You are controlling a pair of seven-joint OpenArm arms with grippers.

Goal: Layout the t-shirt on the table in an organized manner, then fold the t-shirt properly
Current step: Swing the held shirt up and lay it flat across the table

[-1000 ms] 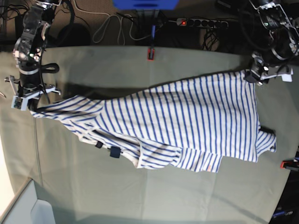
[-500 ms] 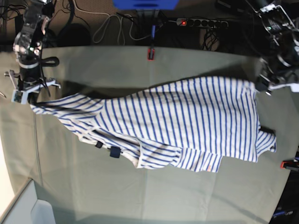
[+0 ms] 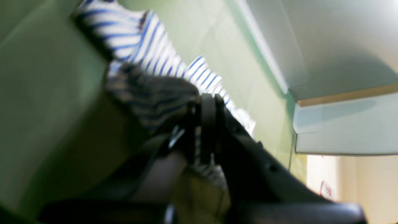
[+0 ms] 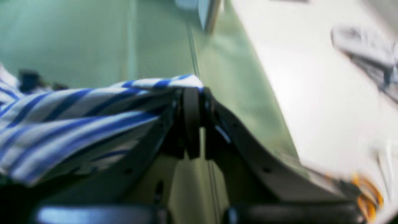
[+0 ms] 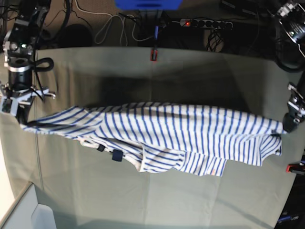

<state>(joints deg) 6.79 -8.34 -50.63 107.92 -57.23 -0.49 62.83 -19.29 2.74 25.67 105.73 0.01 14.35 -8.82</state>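
Both sets of fingers (image 4: 194,121) (image 3: 205,130) clamped on opposite ends of the stretched t-shirt (image 5: 162,131).

Base overhead; wrist views close, sharing t-shirt (image 5: 157,138).

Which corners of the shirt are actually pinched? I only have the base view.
Observer: The right wrist view shows the right tool shut on a striped edge of the shirt.
Operator: And the other side?
Observer: The left wrist view shows the left tool shut too, with striped cloth bunched at its tips.
Operator: Is that end off the table?
Observer: Partly. In the left wrist view the cloth runs from the tips down onto the green table; that view is too blurred to say where it touches.
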